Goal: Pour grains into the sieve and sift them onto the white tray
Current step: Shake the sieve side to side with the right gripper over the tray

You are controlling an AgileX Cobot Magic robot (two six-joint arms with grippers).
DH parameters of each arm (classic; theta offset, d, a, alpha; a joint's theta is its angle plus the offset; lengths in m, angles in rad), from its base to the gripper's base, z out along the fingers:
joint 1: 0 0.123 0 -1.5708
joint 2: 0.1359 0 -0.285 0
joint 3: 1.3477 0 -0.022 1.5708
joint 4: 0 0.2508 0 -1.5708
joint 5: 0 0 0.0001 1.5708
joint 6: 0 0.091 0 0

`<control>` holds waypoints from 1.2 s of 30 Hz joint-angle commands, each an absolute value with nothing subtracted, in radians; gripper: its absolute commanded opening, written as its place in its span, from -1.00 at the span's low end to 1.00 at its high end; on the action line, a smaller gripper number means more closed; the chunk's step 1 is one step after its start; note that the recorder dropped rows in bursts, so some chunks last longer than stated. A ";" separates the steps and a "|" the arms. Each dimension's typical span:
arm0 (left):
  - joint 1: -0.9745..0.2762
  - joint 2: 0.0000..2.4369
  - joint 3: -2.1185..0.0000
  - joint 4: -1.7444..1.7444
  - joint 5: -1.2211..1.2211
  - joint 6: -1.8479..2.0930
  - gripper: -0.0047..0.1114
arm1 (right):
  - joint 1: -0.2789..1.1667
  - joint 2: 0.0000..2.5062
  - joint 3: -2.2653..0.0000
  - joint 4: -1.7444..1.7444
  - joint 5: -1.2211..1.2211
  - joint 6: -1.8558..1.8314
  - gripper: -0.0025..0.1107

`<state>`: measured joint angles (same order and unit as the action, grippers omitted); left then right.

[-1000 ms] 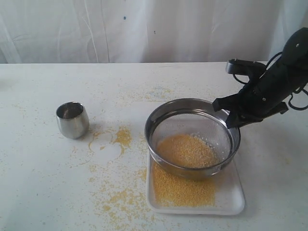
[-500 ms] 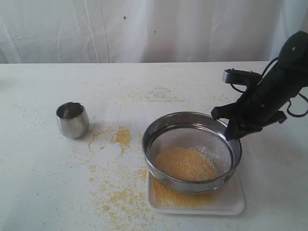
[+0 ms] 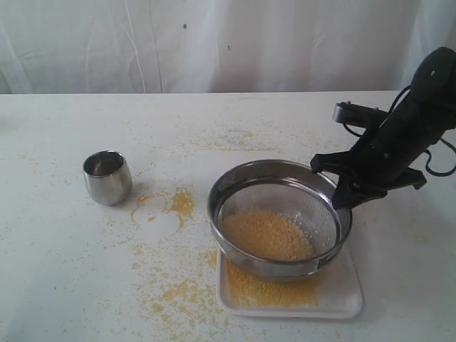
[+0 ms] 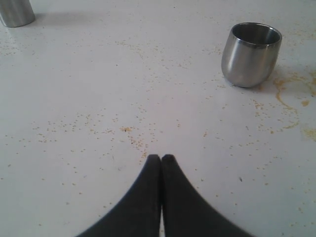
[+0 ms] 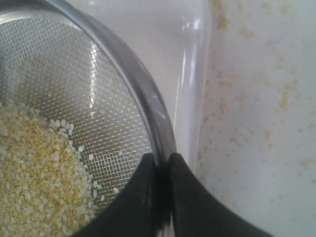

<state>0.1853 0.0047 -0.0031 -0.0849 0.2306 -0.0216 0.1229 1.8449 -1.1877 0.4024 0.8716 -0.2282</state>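
Right gripper point(image 3: 333, 182) pinches the back-right rim of the sieve point(image 3: 313, 206), its two black fingers pressed on either side of the steel ring, as the right wrist view shows close up point(image 5: 162, 159). The sieve sits over the white tray point(image 3: 342, 299), overhanging the tray's left edge; whether it touches the tray cannot be told. A heap of yellow grains point(image 3: 267, 235) lies on the mesh, with paler bits at its edge, and a layer of sifted grains point(image 3: 271, 291) covers the tray beneath. Left gripper point(image 4: 161, 158) is pressed together, empty, above the tabletop point(image 3: 71, 271). The steel cup point(image 3: 107, 177) stands upright, well apart from the sieve, with spilled grains point(image 3: 182, 203) between them.
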 commanded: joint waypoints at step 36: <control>0.187 0.000 0.000 -0.093 0.231 -0.022 -0.92 | 0.106 1.791 -1.198 0.312 0.820 -0.256 -0.96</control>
